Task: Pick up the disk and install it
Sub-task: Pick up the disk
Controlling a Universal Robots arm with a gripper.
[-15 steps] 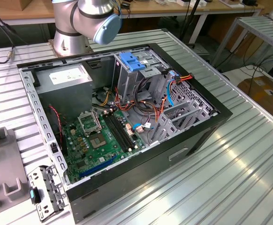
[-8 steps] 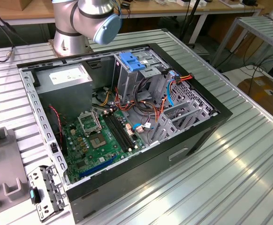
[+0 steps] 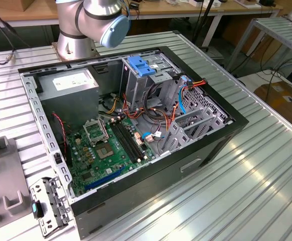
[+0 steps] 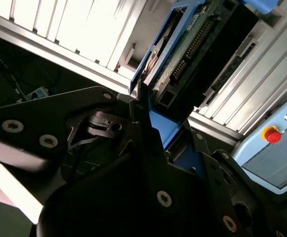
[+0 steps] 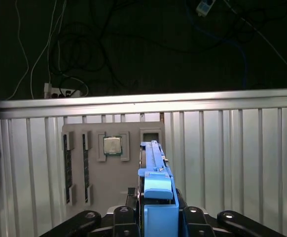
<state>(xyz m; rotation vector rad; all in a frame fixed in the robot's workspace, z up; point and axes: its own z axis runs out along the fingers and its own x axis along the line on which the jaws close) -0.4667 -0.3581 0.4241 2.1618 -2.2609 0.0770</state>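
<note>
Well past the disk (image 5: pixel 157 192): ribbed table (image 5: pixel 232 163), tangled cables (image 5: pixel 109 49).

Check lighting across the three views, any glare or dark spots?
Exterior view: glare streaks on the table, case interior evenly lit. Second wrist view: table slats blown out white, foreground in deep shadow. First wrist view: near black beyond the table, its edge bright, disk well lit.

A robotics workshop: a ribbed aluminium table (image 3: pixel 266 165) carries an open black computer tower (image 3: pixel 196 160), with a silver robot arm base (image 3: pixel 73 42) just beside it.
</note>
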